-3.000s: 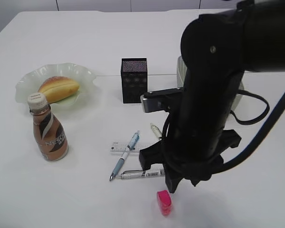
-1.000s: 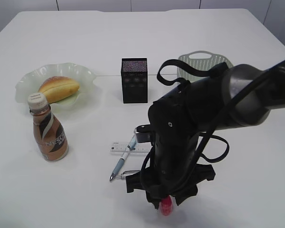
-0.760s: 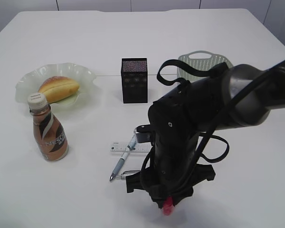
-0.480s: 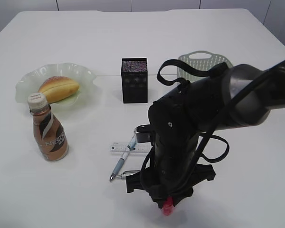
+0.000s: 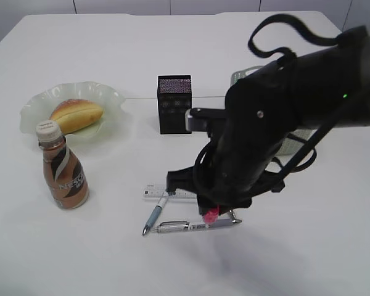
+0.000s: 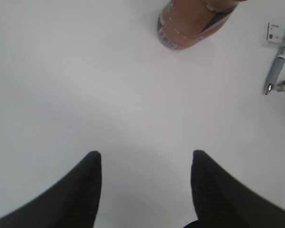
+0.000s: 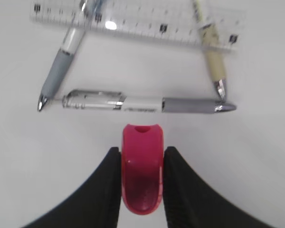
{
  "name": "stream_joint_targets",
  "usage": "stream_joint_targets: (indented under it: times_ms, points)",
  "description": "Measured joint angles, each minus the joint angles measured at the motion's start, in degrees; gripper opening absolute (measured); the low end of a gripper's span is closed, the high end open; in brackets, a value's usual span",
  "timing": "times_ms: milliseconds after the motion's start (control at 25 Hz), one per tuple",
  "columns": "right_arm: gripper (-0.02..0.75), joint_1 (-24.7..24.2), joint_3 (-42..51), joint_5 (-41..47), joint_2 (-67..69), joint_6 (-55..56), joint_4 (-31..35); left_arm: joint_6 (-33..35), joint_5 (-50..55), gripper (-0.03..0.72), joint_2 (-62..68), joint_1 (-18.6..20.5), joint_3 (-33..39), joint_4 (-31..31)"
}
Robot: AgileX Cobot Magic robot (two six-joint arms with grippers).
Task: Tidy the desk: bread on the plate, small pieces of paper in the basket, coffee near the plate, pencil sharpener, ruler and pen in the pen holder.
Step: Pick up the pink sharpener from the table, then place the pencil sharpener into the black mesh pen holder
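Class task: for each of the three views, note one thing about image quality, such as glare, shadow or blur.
Right wrist view: a white glare spot on the clear ruler; the pink pencil sharpener looks soft. Left wrist view: the coffee bottle is cropped and slightly blurred. Exterior view: even light, only a faint shadow on the desk under the arm.

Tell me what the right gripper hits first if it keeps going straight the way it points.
Likely the clear-barrelled pen. In the wrist view it lies crosswise just ahead of the right gripper, which is shut on the pink sharpener, so the sharpener would touch first. The ruler lies beyond. Height above the desk is unclear.
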Motion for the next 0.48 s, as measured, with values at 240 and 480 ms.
stream_joint_targets:
  times_ms: [240,480]
  points:
    - [0.193,-6.71,-4.07,-0.26,-2.39,-1.38,-0.40,0.00,-0.39,0.438,0.00,0.00,0.00,0.00]
    - [0.193,-11.73,-13.37,-2.87,-2.39,-4.45,-1.37,0.00,-0.39,0.433,0.00,0.00,0.00,0.00]
